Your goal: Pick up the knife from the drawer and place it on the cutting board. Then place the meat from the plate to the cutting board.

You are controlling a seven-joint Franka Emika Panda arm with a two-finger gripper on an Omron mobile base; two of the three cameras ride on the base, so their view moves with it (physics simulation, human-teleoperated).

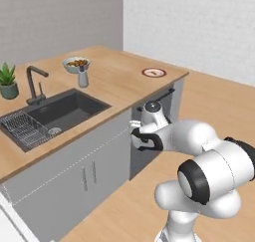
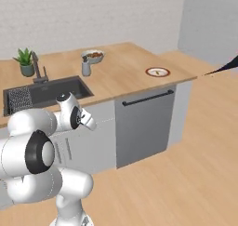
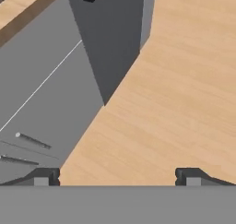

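Left base view: arm folded low in front of the cabinets, pincer (image 1: 135,131) pointing at the light grey cabinet front just left of the dark grey panel (image 1: 154,136) with the black bar handle. Jaw state hard to read from here. Plate (image 1: 154,72) with red rim sits up on the desk (image 1: 114,81), above and beyond the pincer, near the desk's far right corner; small brownish item on it, too small to identify. Sink (image 1: 60,111) with a wire rack, faucet (image 1: 35,84) and potted plant (image 1: 8,80) up and left of the pincer. Fruit bowl (image 1: 76,63) and a small grey cup (image 1: 83,78) further back.

Right base view: the hand (image 2: 86,120) sits just off the cabinet front, left of the dark panel. Plate is up and well to the right on the desk.

Hand view: both fingertips (image 3: 44,177) at the bottom edge, set wide apart, nothing between them, so the pincer is open and empty. Beyond them wood floor (image 3: 175,89); grey cabinet doors with two bar handles (image 3: 32,141) to the left, dark panel top centre. No open drawer, knife or cutting board that I can make out.
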